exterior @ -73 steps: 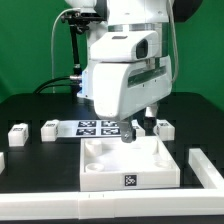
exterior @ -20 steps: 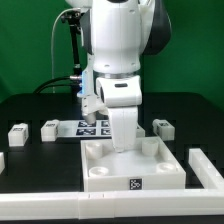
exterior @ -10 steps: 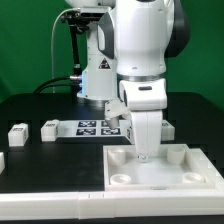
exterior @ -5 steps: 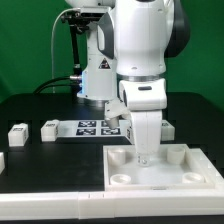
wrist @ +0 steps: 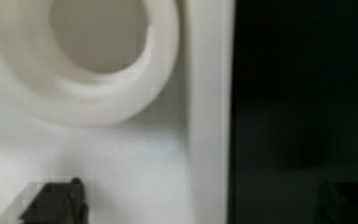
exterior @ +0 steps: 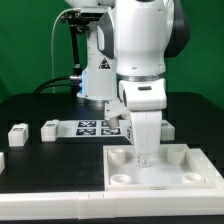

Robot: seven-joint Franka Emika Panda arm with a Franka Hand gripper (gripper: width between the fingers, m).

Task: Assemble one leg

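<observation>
Exterior view: the gripper (exterior: 146, 158) stands low over the white plate (exterior: 160, 175), near its far edge. The leg (exterior: 17, 132) lies on the black table (exterior: 50, 170), well apart from the gripper, toward the exterior view's left.

Wrist view: the fingers (wrist: 51, 203) are spread apart and straddle the plate's edge beside a round socket (wrist: 105, 40).

Three of the legs sighted in the exterior view, all loose on the black table (exterior: 40, 170). Item 1, left leg (exterior: 17, 133): small white block, sitting low, dark square tag on its upper face, toward the exterior view's left. Item 2, second leg (exterior: 49, 127): same form, near the first on its right, slightly further back, not touching it. Item 3, third leg (exterior: 166, 128): toward the exterior view's right, partly hidden, white with a dark tag showing. Tag patterns too small to read
</observation>
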